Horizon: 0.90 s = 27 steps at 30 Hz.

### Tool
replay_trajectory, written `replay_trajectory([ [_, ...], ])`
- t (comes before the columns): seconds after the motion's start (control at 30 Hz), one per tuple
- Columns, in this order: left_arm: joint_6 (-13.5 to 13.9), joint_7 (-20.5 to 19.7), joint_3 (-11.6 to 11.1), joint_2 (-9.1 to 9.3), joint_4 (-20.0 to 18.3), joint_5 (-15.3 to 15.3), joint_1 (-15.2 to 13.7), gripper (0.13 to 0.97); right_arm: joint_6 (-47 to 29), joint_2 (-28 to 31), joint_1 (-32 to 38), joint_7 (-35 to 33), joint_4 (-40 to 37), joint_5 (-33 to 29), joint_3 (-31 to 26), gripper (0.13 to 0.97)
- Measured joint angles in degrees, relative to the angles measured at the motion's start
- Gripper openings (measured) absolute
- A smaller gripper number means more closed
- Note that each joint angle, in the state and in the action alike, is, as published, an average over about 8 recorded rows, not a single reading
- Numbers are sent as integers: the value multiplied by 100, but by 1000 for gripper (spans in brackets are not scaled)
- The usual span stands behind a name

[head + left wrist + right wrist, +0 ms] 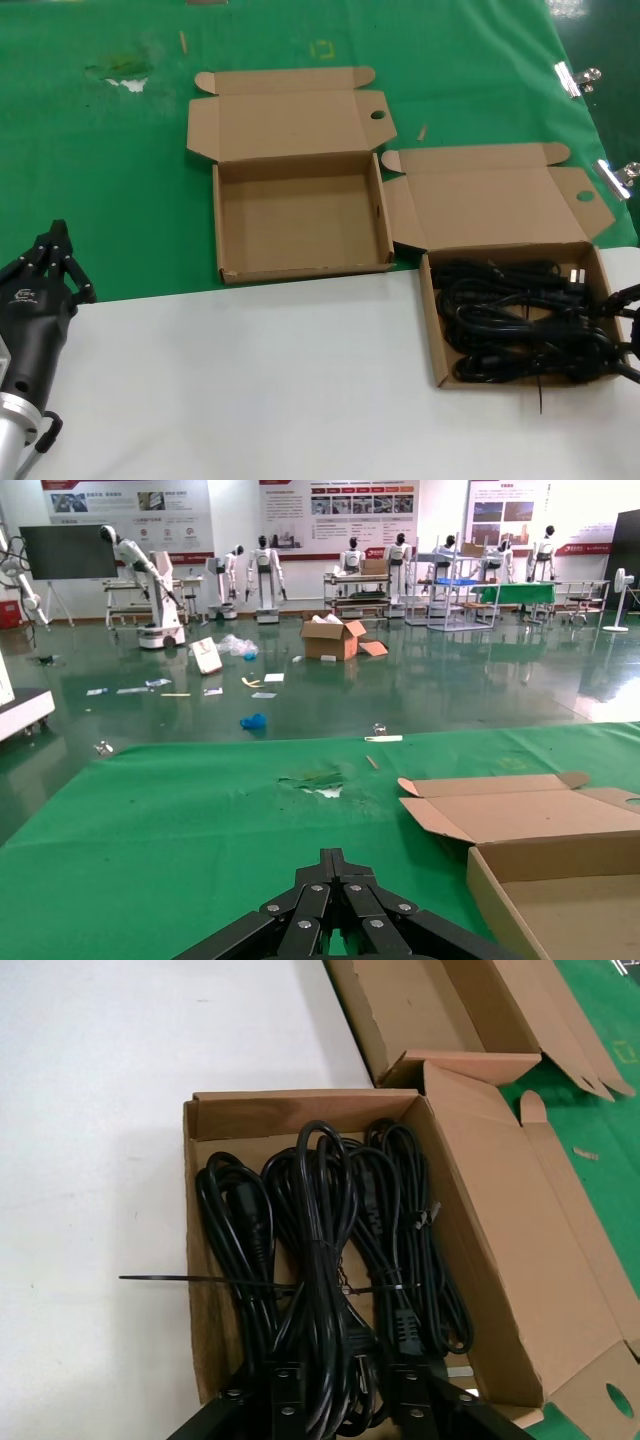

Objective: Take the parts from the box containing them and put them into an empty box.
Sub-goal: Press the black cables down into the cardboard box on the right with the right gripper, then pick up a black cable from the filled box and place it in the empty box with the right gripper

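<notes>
Right gripper (pixel 342 1392) low over the right end of the box containing them (pixel 436 330), fingers (pixel 283 1396) parted and straddling the middle cord bundle, pads not seen pressing on it; nothing lifted. In the head view only a black sliver of this gripper (pixel 628 330) at the right edge, over the carton. Parts (pixel 325 1250) lying side by side inside, at least four black coiled bundles filling the floor of the carton, a thin black tie sticking out past the near wall. Lid (pixel 495 200) folded back onto the green cloth (pixel 100 180). Empty box (pixel 228 215) just beside it to the left and a little farther back, on the cloth, lid also open. Left gripper (pixel 55 260) parked well apart at the near left, over the edge between the white tabletop (pixel 250 380) and the cloth, fingers (pixel 310 910) drawn together to a point, holding nothing.
</notes>
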Motion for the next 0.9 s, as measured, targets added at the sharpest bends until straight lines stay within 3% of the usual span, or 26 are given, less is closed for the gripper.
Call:
replay_trajectory([
  [0.13,0,0,0,0,0,0,0,140,-4,-10,19,-2,-5,-6,13,288],
  [0.73,0,0,0,0,0,0,0,140,13,98,207,221,319,53,231,170],
  [0.9,0,0,0,0,0,0,0,140,67,94,376,423,513,23,306,170],
])
